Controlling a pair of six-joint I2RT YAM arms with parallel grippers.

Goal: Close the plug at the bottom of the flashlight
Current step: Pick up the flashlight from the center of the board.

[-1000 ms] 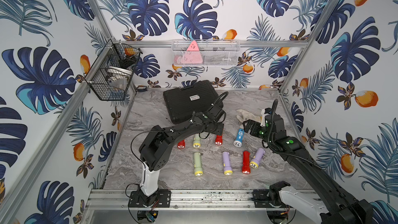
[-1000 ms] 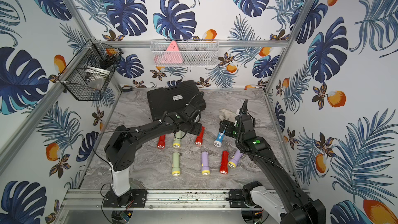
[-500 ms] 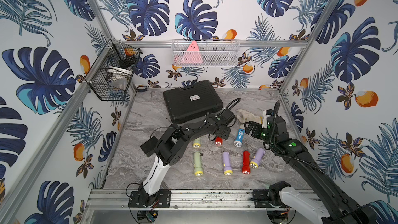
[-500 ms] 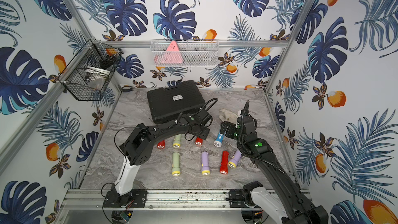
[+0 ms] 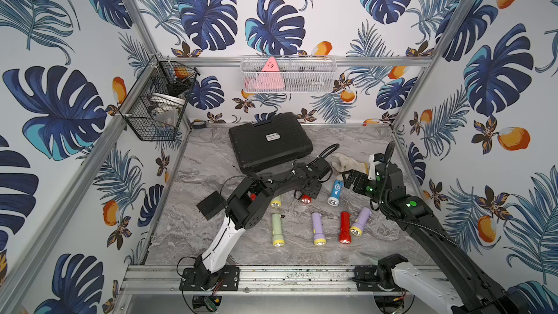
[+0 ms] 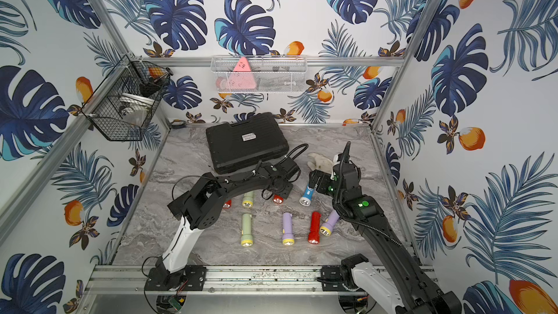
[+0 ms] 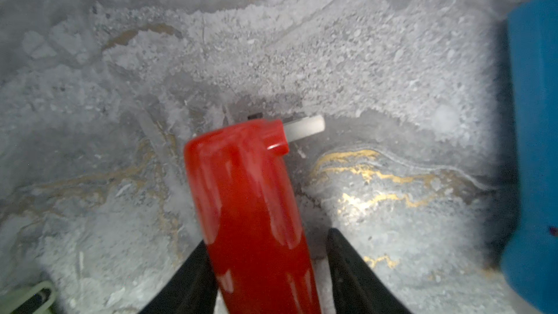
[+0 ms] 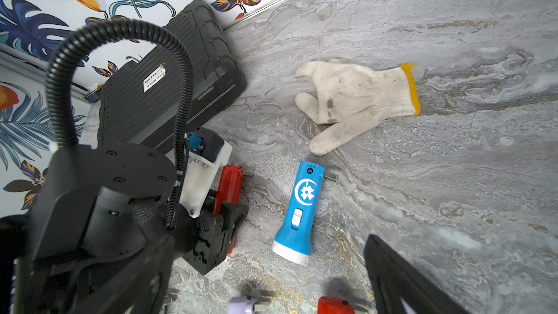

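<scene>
The red flashlight (image 7: 250,206) lies on the worktop (image 7: 362,55) near the blue flashlight (image 7: 534,146). The left hand (image 7: 267,238) straddles its body, closing: one finger (image 7: 193,276) lies against it, the other stands a little apart. Its plug (image 7: 305,128) sticks out sideways at the tail. The right hand (image 5: 350,181), spread wide and empty, hovers near the blue flashlight's tail.

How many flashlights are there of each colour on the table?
Red flashlights: 3
Green flashlights: 2
Purple flashlights: 2
Blue flashlight: 1
Total: 8
</scene>
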